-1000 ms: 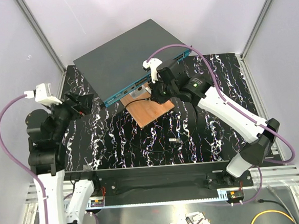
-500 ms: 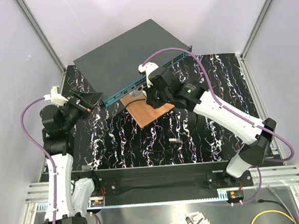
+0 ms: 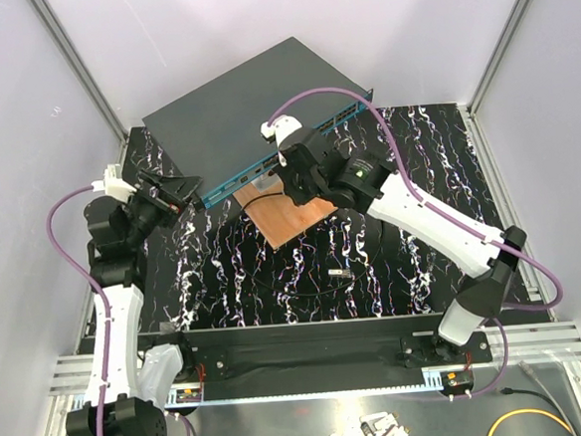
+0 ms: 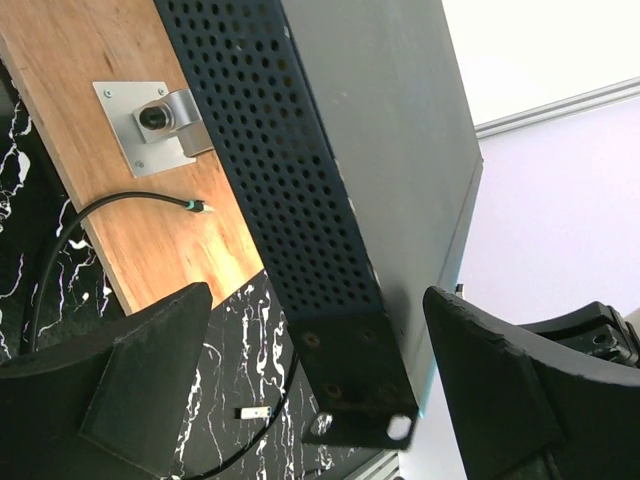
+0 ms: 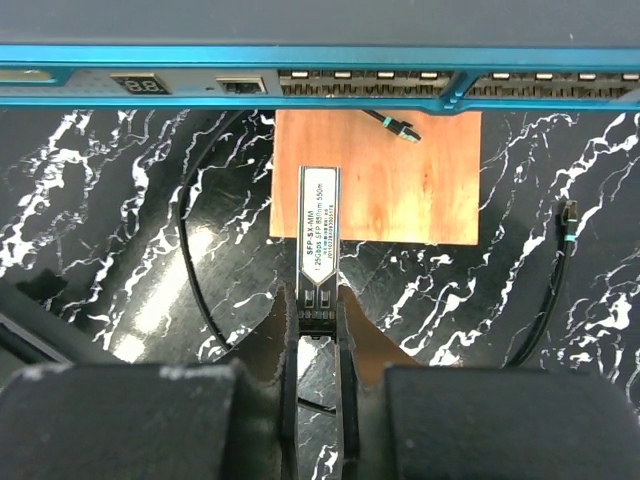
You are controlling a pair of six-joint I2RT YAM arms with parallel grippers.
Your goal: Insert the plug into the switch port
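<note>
My right gripper (image 5: 318, 312) is clamped on the SFP module (image 5: 319, 225), which points straight ahead at the switch port (image 5: 345, 82) row without touching it. My left gripper (image 4: 320, 385) is spread wide, with the switch (image 4: 340, 200) corner ahead between its fingers.

Pale lilac walls (image 3: 207, 24), black marbled tabletop (image 3: 234, 272)

Quick tally: one flat dark-grey metal box with a teal front strip (image 3: 253, 106), one tan wooden board (image 5: 400, 190) carrying one small silver bracket (image 4: 165, 125). Two tiny teal-tipped plugs (image 5: 403, 129) (image 5: 570, 212) on thin black cable (image 5: 190, 260), can't tell if that's one cable or two. One silver labelled rectangular module (image 5: 320, 225), one little silver piece (image 3: 339, 272) on the black marbled tabletop (image 3: 225, 272). Two white robot arms (image 3: 113, 320) (image 3: 440, 222), two purple cables (image 3: 55, 239) (image 3: 333, 90), two black pincers (image 4: 318, 295) (image 5: 318, 305). Switch ports (image 5: 355, 82): too small to count.
</note>
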